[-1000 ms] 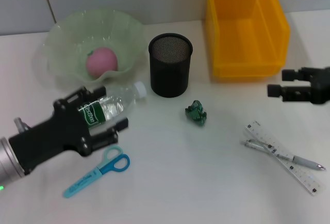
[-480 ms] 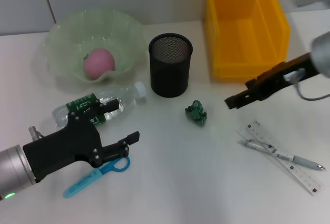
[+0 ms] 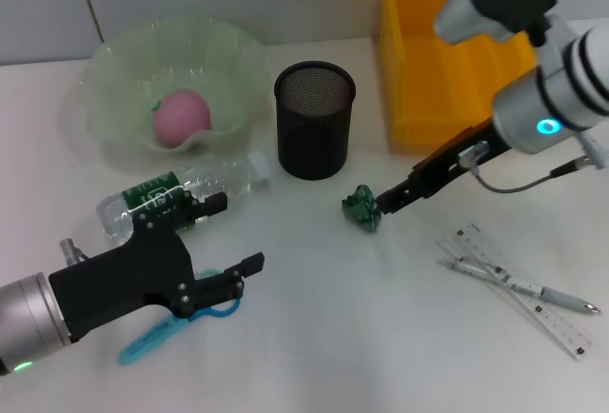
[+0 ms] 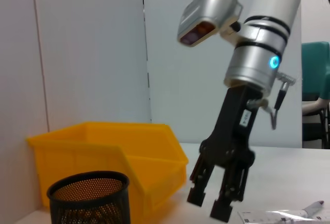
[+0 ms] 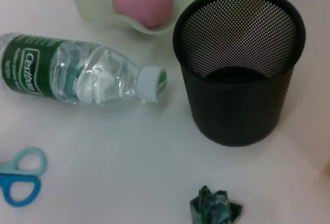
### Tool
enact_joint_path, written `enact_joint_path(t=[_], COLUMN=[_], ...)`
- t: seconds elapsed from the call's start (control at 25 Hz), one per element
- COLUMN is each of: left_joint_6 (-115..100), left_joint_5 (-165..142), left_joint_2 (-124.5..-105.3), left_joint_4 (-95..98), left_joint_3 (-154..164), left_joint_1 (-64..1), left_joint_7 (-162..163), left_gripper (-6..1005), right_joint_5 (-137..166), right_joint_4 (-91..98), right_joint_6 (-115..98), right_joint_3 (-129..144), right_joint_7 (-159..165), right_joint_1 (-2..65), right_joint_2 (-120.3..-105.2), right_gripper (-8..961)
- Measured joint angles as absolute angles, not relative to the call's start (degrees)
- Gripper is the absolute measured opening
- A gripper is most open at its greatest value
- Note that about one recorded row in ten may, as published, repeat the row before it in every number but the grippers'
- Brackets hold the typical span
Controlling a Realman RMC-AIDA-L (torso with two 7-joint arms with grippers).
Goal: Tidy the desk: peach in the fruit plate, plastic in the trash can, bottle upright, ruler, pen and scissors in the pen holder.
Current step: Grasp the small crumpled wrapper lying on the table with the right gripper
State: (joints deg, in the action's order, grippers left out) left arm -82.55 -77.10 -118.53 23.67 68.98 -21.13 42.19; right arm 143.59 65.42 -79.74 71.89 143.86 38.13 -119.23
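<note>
The crumpled green plastic [image 3: 363,207] lies in the middle of the desk, and my right gripper [image 3: 385,201] reaches down beside it on its right, open, as the left wrist view shows [image 4: 206,206]. The bottle [image 3: 186,192] lies on its side in front of the fruit plate [image 3: 114,61], which holds the pink peach [image 3: 181,116]. My left gripper [image 3: 234,234] hovers open just in front of the bottle, over the blue scissors [image 3: 171,327]. Ruler [image 3: 525,291] and pen [image 3: 533,289] lie crossed at the right front. The black mesh pen holder [image 3: 314,120] stands at centre.
The yellow trash can [image 3: 452,51] stands at the back right, behind my right arm. In the right wrist view the plastic [image 5: 214,207] sits close in front of the pen holder [image 5: 238,64], with the bottle [image 5: 77,77] and scissors [image 5: 18,182] to the left.
My right arm swung in from the right edge and lowered to the green plastic. My left gripper drew back from the bottle toward the front, over the scissors.
</note>
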Motion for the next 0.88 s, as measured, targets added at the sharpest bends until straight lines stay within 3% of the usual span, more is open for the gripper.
enact_joint_path(t=[0.88], left_joint_6=[-81.99], left_joint_5=[-77.08], left_joint_2=[-118.57], left_joint_4=[23.28], left_joint_3=[69.96], left_joint_1=[-21.06], left_joint_7=[42.19], left_gripper=[817], right_joint_5=[143.21], right_joint_4=[49.59], right_joint_6=[-68.71], right_joint_3=[76.64], right_joint_7=[144.46], right_joint_1=[45.22], right_joint_2=[-119.45], right_gripper=[809])
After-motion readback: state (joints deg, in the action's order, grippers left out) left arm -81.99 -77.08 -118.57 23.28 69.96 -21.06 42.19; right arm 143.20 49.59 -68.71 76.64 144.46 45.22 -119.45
